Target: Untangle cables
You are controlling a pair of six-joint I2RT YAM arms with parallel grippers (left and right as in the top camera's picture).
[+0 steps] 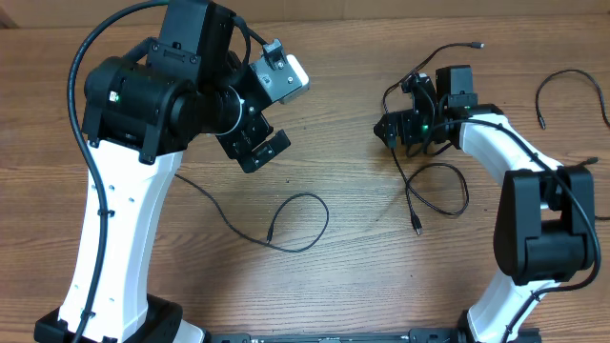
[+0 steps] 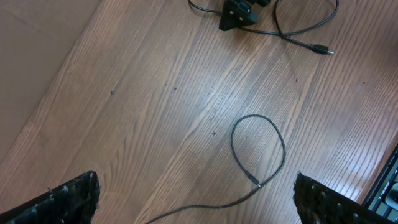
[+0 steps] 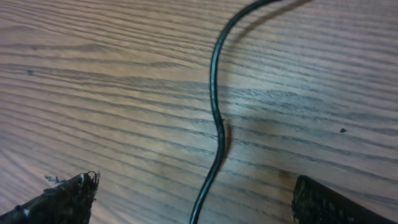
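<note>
Sorting of the thin black flexible cables (image 1: 466,195) looks well advanced on the brown wood-grain desk (image 1: 362,276). One looped cable (image 1: 327,217) rests alone toward 6 o'clock from the desk's middle, touching no other. A second, curved cable (image 1: 570,72) sits well apart at 3 o'clock. What seems left is the bunch at 2 o'clock, where strands run under the right claw (image 3: 193,190), so whether a knot sits there is hidden. That claw hangs low with its jaws spread wide, gripping nothing, and one black strand (image 3: 214,118) lies on the desk between them. The left claw (image 2: 199,205), at 10 o'clock, gapes just as wide and empty, high above the looped cable.
</note>
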